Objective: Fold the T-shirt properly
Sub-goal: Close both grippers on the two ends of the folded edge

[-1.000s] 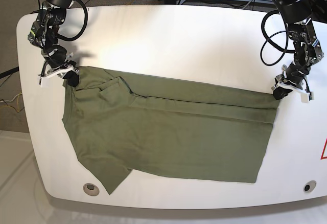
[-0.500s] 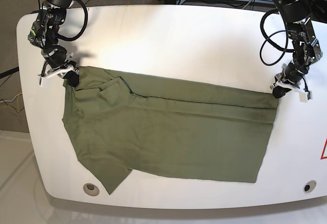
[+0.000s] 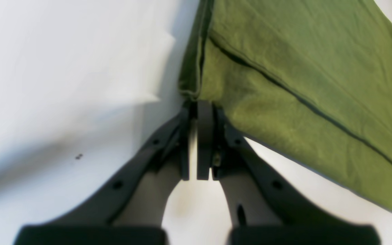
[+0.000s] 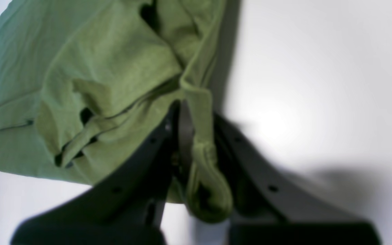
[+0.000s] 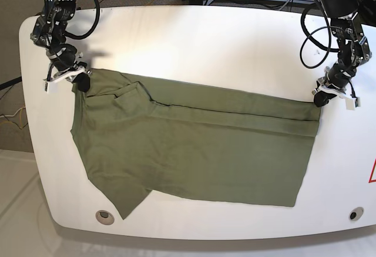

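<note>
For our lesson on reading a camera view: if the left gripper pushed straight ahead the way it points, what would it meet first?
The T-shirt. The left gripper has its jaws shut on the cloth's corner, so it would likely push straight into the folded edge; depth beyond is unclear.

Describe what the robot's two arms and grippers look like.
Both arms are black, jointed, with looping black cables. The left gripper and right gripper each have dark tapered fingers with small round holes, flat pads at the tips, and a white bracket beside the jaws.

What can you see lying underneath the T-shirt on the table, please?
Only the white table shows around the T-shirt, which lies spread on it. Whatever is under the cloth is covered. The far edge is folded over, doubling the cloth there.
</note>
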Tool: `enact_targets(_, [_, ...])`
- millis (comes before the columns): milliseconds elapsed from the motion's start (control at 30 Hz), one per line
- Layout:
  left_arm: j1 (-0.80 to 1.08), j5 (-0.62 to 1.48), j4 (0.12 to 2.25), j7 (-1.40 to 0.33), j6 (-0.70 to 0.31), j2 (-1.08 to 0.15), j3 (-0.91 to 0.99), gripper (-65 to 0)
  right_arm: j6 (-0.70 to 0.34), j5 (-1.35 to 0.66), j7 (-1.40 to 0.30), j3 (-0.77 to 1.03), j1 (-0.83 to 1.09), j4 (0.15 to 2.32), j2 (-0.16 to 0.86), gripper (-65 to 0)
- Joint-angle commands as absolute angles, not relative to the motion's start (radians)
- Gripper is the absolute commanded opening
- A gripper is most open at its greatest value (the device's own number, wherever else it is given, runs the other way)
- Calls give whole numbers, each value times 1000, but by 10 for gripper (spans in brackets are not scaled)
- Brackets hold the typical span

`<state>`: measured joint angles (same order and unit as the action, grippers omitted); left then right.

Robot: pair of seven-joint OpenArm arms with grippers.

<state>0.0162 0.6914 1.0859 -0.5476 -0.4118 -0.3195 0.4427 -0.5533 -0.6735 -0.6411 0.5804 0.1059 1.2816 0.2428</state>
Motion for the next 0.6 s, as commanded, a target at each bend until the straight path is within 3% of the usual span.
enact_targets(0, [26, 663, 1088, -581, -398, -333, 441, -650, -560, -687, -624, 583, 101, 1301, 257, -650])
enact_targets(333, [3, 664, 1077, -550, -398, -336, 435, -650, -557, -674, -616, 583, 75, 1270, 255, -650])
enact_targets(567, [103, 674, 1173, -557, -398, -339, 439, -650, -555, -675, -631, 586, 145, 1357, 247, -650])
